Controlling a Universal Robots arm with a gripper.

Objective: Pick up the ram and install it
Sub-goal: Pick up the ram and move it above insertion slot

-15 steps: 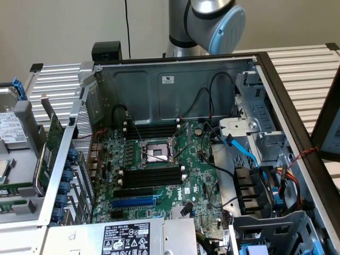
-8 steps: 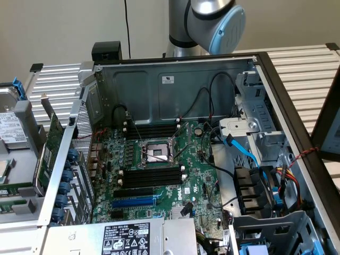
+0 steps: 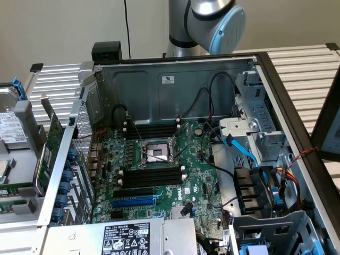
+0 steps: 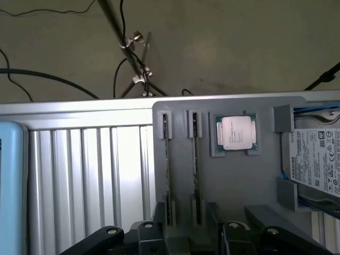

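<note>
Two ram sticks stand on edge in slotted holders of a grey tray (image 4: 234, 180): one ram stick (image 4: 167, 159) and a second ram stick (image 4: 195, 159) beside it. My gripper (image 4: 187, 231) hovers over the near ends of these sticks, open, its dark fingers (image 4: 158, 223) spread apart and holding nothing. In the exterior view the open computer case shows the motherboard (image 3: 159, 159) with long black memory slots (image 3: 151, 178) on either side of the processor socket (image 3: 156, 154).
A processor chip (image 4: 235, 133) lies in the tray next to the sticks, and a hard drive (image 4: 319, 164) sits beyond it. A ribbed metal table (image 4: 90, 175) borders the tray. The arm's base (image 3: 207, 21) stands behind the case. Cables (image 3: 249, 159) fill the case's right side.
</note>
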